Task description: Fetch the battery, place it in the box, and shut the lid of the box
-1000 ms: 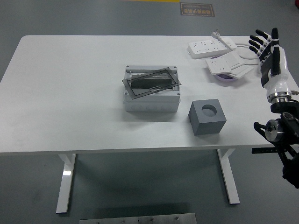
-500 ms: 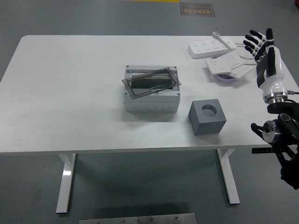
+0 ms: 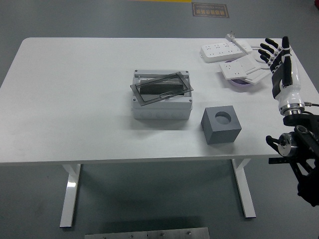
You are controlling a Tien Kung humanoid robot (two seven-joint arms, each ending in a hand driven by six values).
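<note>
The white rectangular table (image 3: 75, 99) was noted first, bare along its left half. Near the middle of the tabletop a pale grey plastic box (image 3: 161, 102) was recorded, with a dark frame-like lid (image 3: 162, 87) laid askew across its open top, not closed. Toward the near edge, right of the box and apart from it, a dark grey cube with a round hole in its top face (image 3: 221, 124) was seen. At the far right corner, white power strips (image 3: 225, 50) were found lying over a small purple round object (image 3: 242, 83).

The right hand (image 3: 279, 55), white-shelled with black fingers (image 3: 269, 42), was held raised at the right edge beside the power strips, fingers spread and nothing gripped. Compared with one second earlier, it had been shifted slightly leftward and farther over the table.

No battery could be identified; whether it sat in the cube's hole could not be told. The fetch step was judged barely begun, with placement and lid closure outstanding.
</note>
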